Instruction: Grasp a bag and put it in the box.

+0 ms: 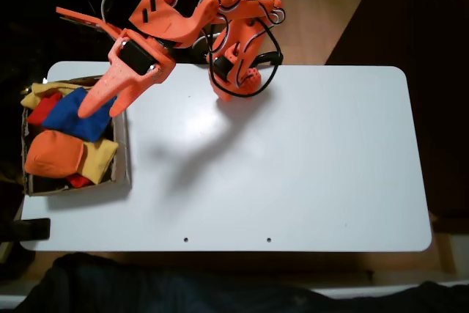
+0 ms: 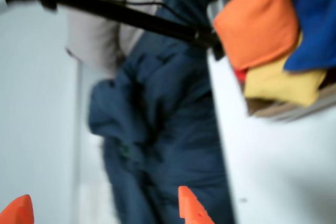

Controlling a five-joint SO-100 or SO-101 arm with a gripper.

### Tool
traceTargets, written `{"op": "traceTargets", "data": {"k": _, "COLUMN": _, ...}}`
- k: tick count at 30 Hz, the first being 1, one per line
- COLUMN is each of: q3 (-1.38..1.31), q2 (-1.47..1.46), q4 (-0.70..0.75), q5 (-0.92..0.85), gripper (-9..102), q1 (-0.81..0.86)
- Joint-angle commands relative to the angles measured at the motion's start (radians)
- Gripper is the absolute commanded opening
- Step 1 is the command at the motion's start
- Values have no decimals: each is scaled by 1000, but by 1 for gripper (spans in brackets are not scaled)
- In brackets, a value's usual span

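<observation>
The blue bag (image 1: 73,113) lies inside the brown cardboard box (image 1: 123,153) at the table's left end, resting on top of other beanbags. In the fixed view my orange gripper (image 1: 100,111) hovers over the box's right part, fingers spread above the bag's right edge, holding nothing. The wrist view is blurred. It shows two orange fingertips (image 2: 190,205) far apart at the bottom edge, with my gripper (image 2: 102,209) open and empty. The bag (image 2: 315,19) and the box (image 2: 294,109) sit at the upper right there.
Orange (image 1: 53,153), yellow (image 1: 99,157) and red (image 1: 44,109) beanbags fill the box. The white table (image 1: 293,166) stretches to the right, with the arm's base (image 1: 238,78) at its far edge. Dark blue cloth (image 2: 157,129) lies past the near edge.
</observation>
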Motion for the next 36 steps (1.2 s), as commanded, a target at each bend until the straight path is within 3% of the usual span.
{"op": "traceTargets", "data": {"k": 1, "q3": 3, "q2": 46, "q4": -26, "q5": 64, "gripper": 54, "q1": -51}}
{"op": "traceTargets", "data": {"k": 36, "q3": 192, "q2": 380, "q4": -31, "q5": 215, "gripper": 54, "q1": -647}}
